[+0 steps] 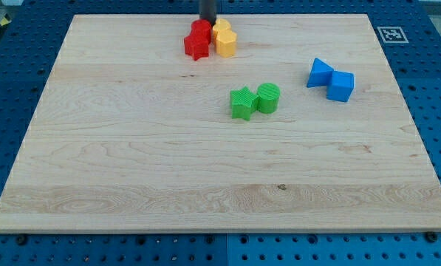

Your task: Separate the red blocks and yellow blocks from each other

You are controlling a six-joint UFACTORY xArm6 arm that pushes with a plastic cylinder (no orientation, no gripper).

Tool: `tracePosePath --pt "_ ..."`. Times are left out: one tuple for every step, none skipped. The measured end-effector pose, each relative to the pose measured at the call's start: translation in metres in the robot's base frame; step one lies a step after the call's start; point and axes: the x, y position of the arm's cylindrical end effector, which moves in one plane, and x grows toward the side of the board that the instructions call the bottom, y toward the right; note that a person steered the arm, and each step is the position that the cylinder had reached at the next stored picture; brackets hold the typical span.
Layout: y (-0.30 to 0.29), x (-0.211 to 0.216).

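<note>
Tabletop (pixel 131 162), top edge: we log two red blocks (pixel 198 41) touching two yellow blocks (pixel 224 38) on their right. My tip (pixel 208 21) sits just above both pairs; this end effector is a plain rod, nothing clamped. Elsewhere: green blocks (pixel 254 100), blue blocks (pixel 331 80).

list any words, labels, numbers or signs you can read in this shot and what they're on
No readable words, brands or numbers anywhere in the camera view.
The only sign is a black-and-white square marker, a coded pattern rather than text, on the blue surface beside the wooden board's corner at the view's top right.
The red blocks, yellow blocks, green blocks, blue blocks and my rod carry no markings; my tip is hidden behind the red and yellow blocks.
</note>
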Motion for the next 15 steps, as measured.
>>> tracePosePath --pt "-0.005 0.031" --pt "-0.006 0.048" --pt "-0.001 0.048" --pt "0.007 0.048" --pt "0.007 0.061" --pt "0.007 0.077" --pt "0.0 0.084" --pt "-0.009 0.088" --pt "-0.015 0.091" --pt "-0.018 0.092" --pt "-0.007 0.095" --pt "0.006 0.095" --pt "0.006 0.08" --pt "0.006 0.069" --pt "0.016 0.065"
